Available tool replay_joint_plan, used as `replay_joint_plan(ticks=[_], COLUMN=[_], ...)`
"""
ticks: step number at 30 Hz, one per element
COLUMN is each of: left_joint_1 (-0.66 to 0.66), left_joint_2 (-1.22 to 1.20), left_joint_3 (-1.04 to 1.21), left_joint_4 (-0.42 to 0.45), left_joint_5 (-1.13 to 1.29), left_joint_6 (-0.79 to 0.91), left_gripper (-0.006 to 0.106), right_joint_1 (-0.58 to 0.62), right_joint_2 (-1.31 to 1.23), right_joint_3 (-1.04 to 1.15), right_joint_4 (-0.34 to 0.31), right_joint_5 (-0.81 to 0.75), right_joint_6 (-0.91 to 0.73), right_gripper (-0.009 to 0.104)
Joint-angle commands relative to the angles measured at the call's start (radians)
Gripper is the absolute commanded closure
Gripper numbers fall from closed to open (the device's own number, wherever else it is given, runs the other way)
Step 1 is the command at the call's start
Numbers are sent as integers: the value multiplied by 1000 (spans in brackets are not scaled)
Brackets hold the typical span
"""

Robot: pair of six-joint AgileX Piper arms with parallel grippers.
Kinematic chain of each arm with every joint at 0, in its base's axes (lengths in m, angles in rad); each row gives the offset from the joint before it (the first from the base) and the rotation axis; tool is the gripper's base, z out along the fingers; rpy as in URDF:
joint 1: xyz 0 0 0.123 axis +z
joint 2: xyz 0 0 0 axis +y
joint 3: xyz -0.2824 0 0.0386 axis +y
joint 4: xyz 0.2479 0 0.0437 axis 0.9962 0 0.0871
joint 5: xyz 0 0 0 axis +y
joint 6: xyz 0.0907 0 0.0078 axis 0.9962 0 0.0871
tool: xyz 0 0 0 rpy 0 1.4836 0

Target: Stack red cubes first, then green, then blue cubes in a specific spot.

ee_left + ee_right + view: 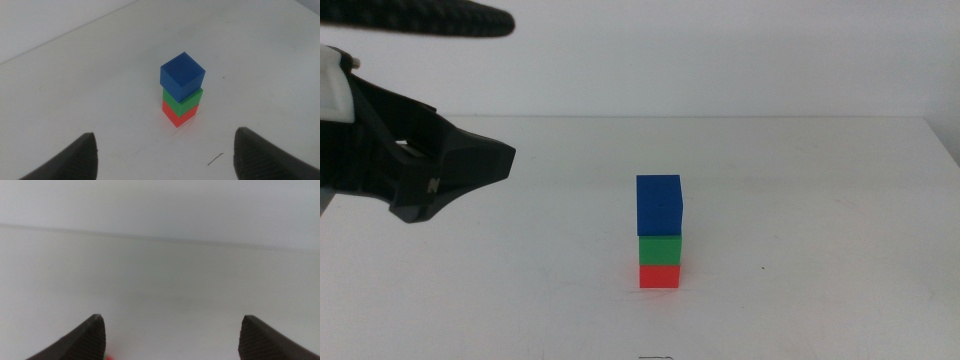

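Mid-table, slightly right of ctr in the middle view: stack stands complete, red cube (659, 276) on the white tabletop (800, 220), green cube (659, 249) on it, blue cube (659, 205) on top. Order matches the task, so I judge stacking done w/ nothing left but to clear out. Blue sits a touch skewed vs. green in the left wrist view, one corner overhanging a little; it looks stable enough to me, but I wouldn't brush it. Left gripper (470, 165) hangs above the table, well apart from the stack on its left side, jaws spread wide w/ nothing between them; that reads as a release posture, stack framed between the two jaws in its wrist cam. Right gripper (170, 335) not visible in the middle view; its wrist cam shows jaws apart, empty, facing bare table and back wall, only a sliver of red/green at the frame edge. I take it as still moving, but too far off to knock the tower. No marker on the spot itself.
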State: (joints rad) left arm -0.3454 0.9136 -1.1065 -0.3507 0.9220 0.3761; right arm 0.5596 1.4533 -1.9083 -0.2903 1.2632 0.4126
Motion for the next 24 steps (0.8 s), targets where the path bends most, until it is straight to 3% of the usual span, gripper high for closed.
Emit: replay_joint_plan(ticks=[1,8,16,19,24], left_joint_1=[-1,-1,-1,-1,-1], left_joint_2=[-6,-6,-6,-6,-6], left_joint_3=[-23,-23,-23,-23,-23], left_joint_4=[-28,-28,-28,-28,-28], left_joint_5=[-59,-59,-59,-59,-59], left_joint_6=[-3,-3,-3,-3,-3], left_gripper=[8,8,8,8,8], right_joint_1=[-54,-285,-473,-485,-484], right_joint_2=[-84,-224,-423,-464,-471], right_joint_3=[-23,56,411,498,521], right_joint_4=[-28,93,226,236,230], right_joint_5=[25,-89,-399,-500,-520], right_joint_6=[-79,-197,-277,-285,-281], right_gripper=[26,26,26,26,26])
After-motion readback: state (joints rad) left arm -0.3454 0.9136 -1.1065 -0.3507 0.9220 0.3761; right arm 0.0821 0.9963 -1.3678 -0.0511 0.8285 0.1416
